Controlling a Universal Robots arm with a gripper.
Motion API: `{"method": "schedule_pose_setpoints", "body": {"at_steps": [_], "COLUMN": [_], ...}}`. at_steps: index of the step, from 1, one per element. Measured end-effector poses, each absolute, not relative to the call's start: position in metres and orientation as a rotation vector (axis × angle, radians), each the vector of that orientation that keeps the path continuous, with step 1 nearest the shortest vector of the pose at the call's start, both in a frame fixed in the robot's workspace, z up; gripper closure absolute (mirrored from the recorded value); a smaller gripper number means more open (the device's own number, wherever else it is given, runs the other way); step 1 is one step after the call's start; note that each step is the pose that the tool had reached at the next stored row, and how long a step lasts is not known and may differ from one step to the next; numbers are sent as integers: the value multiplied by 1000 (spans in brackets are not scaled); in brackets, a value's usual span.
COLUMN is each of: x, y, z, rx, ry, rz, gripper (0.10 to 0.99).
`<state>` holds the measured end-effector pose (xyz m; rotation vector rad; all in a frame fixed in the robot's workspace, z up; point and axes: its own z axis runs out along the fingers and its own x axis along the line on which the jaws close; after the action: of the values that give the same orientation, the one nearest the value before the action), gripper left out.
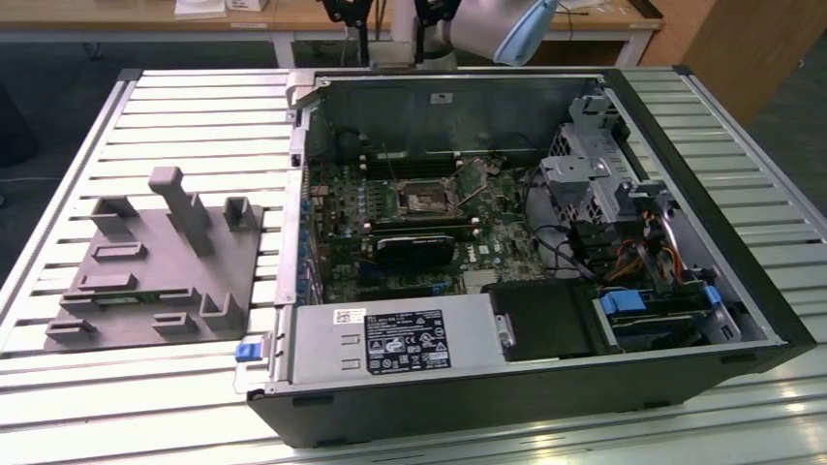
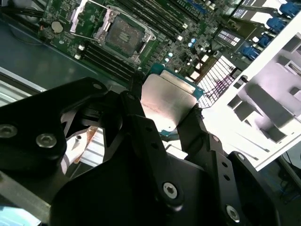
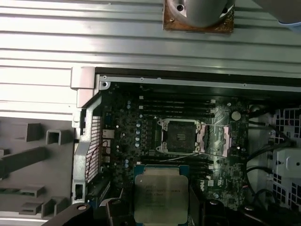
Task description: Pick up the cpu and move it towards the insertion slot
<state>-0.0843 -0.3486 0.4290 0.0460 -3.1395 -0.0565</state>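
Hand clamped on the cpu by opposite edges, hovering inside open case. Insertion slot at 12 o'clock of the chip in first wrist view, apart. Best kept level, squared to socket frame, clear of bracket.

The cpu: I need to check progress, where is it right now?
In both wrist views the cpu sits between the gripper fingers, held above the motherboard, short of the open insertion slot.
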Motion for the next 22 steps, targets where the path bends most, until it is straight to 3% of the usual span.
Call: {"method": "schedule_pose_setpoints", "body": {"at_steps": [22], "x": [-49], "y": [-320], "z": [429], "rx": [46], "ry": [-3139], "rz": [-57], "gripper": [541]}}
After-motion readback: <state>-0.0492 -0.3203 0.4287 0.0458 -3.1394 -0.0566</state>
